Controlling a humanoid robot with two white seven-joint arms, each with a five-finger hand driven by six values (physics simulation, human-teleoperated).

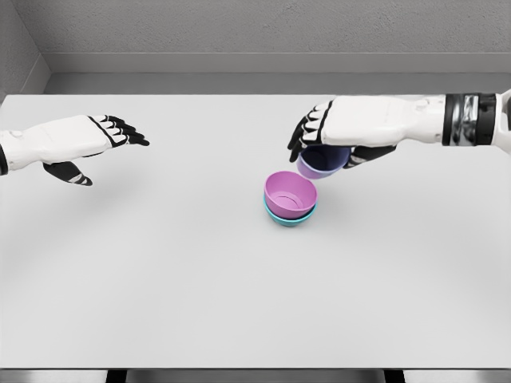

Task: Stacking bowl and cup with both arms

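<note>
A pink bowl sits nested in a teal bowl near the middle of the white table. Just above and to the right of them hangs a lavender cup with a dark inside, tilted, held from above by my right hand, whose black-tipped fingers curl round its rim. My left hand hovers over the table's left side, far from the bowls, with its fingers stretched out and nothing in it.
A grey wall runs behind the table's far edge. The table's front edge lies near the bottom of the picture.
</note>
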